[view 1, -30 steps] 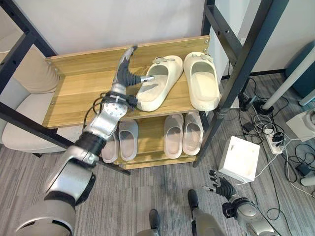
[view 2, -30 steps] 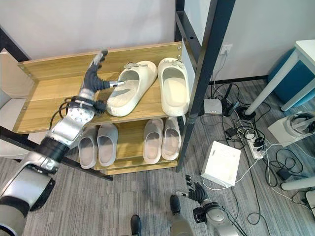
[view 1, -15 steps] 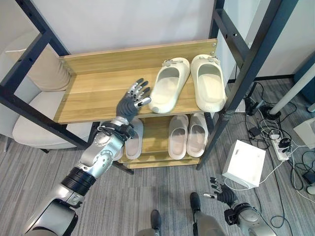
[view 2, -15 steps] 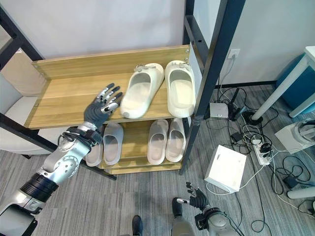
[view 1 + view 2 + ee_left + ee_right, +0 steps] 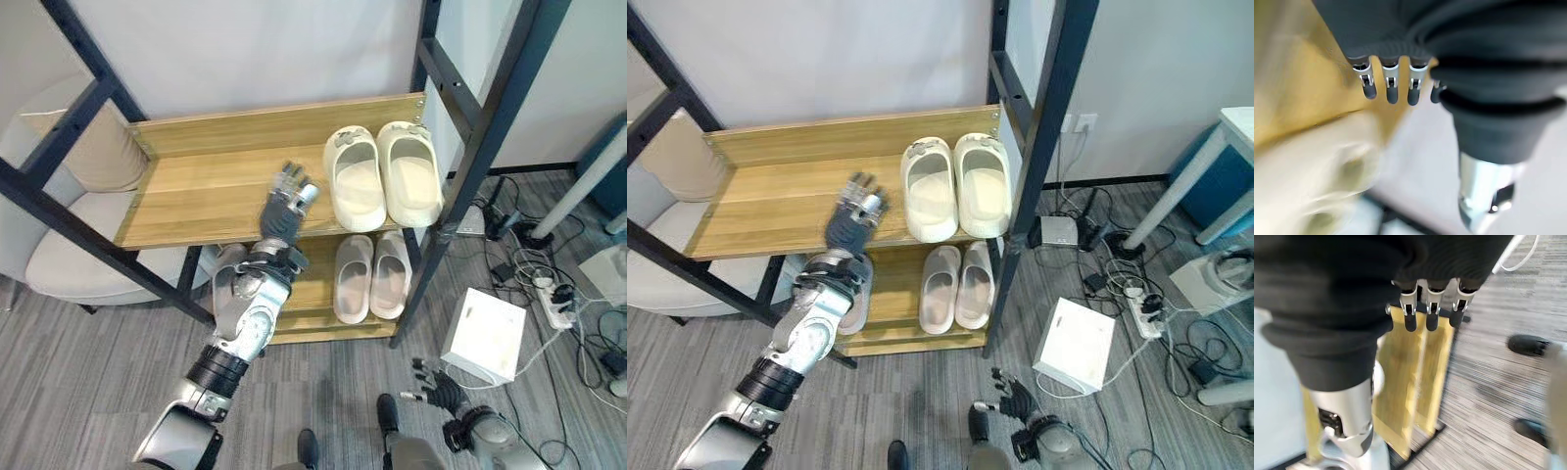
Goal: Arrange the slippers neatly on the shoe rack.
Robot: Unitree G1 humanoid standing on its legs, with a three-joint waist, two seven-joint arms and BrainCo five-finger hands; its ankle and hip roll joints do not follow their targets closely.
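- Past my left fingertips, on the top shelf of the wooden shoe rack, stands a pair of cream slippers, side by side and touching, toes toward the wall.
- My left hand is raised over the shelf's front edge, fingers straight and relaxed, grasping nothing. The nearer cream slipper lies just beside my fingertips on their right, not touching them.
- Below my left hand, on the lower shelf, a second pale pair sits under the cream pair; a grey slipper shows partly behind my forearm.
- My right hand hangs low near the carpeted floor, well apart from the rack, fingers loosely extended and holding nothing.
- Beyond my right fingers, a white box rests on the floor.
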